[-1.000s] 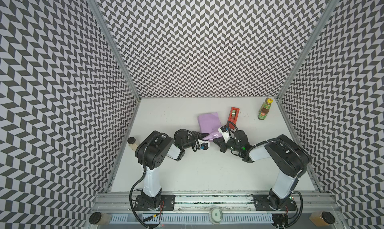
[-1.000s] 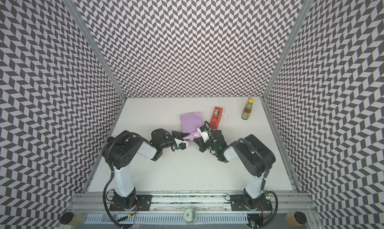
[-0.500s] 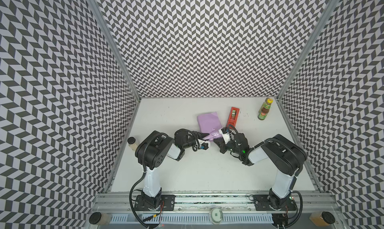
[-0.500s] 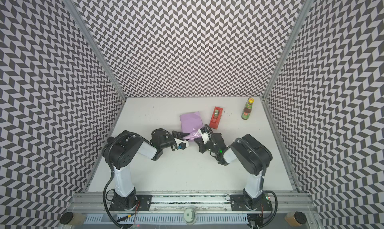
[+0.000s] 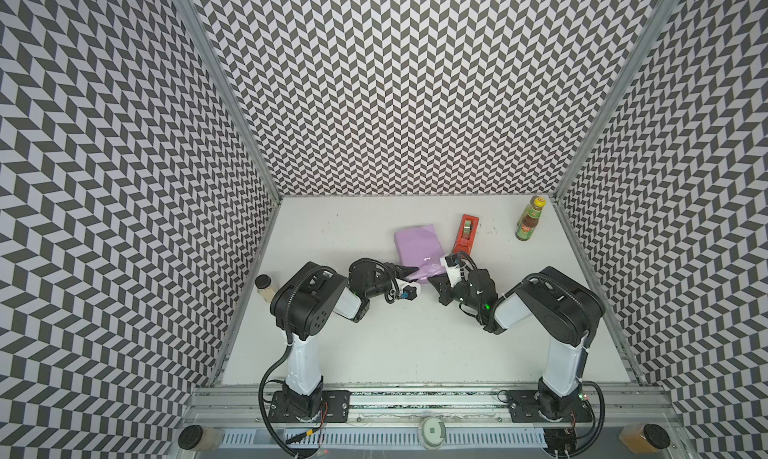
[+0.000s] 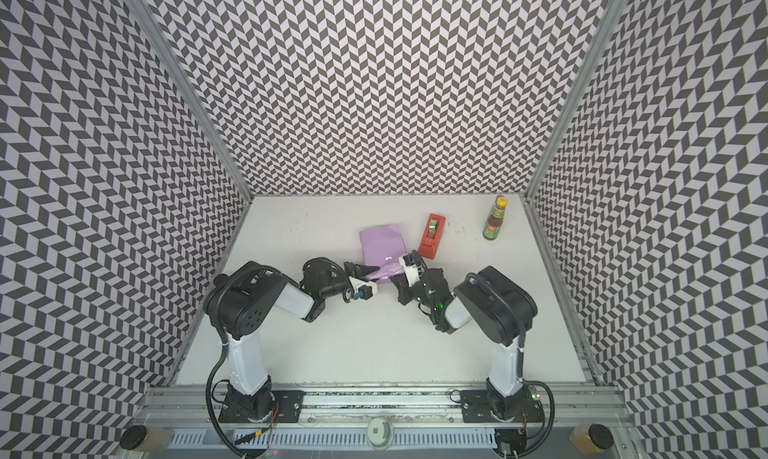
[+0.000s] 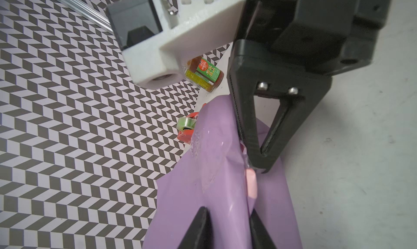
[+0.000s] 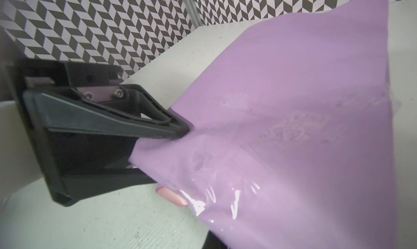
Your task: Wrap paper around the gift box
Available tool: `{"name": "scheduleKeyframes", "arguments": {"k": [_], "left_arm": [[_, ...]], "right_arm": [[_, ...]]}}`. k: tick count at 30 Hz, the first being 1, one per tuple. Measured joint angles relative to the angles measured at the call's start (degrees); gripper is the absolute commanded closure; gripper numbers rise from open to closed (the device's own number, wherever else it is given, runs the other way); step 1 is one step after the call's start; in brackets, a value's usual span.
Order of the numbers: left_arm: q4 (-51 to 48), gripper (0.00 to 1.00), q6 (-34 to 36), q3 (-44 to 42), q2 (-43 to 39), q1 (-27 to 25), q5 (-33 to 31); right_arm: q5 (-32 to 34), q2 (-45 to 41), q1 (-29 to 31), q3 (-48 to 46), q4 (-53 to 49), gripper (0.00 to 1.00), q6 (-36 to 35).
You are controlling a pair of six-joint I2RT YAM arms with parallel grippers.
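Note:
The paper [image 5: 417,245] [image 6: 382,245] shows its lilac face, folded into a flat package at mid-table; the gift box is hidden inside it. The near end of the paper tapers into a loose flap between both grippers. My left gripper [image 5: 409,272] [image 7: 229,229] is shut on a fold of that flap, one finger on each side. My right gripper [image 5: 434,276] [image 7: 255,166] is shut on the flap's edge, where a strip of the pink face [image 7: 251,184] [image 8: 171,194] peeks out. Clear tape [image 8: 203,202] glints on the paper there.
A red tape dispenser [image 5: 467,232] [image 6: 433,234] lies just right of the package. A sauce bottle [image 5: 528,224] [image 6: 494,218] stands at the back right. A small jar [image 5: 266,288] stands by the left wall, beside the left arm.
The right arm has shifted slightly, turning its gripper. Both grips on the paper are unchanged and the package has not moved.

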Motion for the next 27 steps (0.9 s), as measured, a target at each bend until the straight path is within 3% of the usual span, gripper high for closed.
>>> {"name": "scheduleKeyframes", "arguments": {"k": [19, 27], "left_arm": [[-0.11, 0.70, 0.00, 0.13, 0.00, 0.00, -0.02], [-0.13, 0.70, 0.00, 0.15, 0.00, -0.11, -0.02]], "right_arm": [[3.23, 4.50, 0.48, -3.37, 16.92, 0.89, 10.03], [4.20, -6.91, 0.48, -12.20, 14.43, 0.87, 8.72]]}}
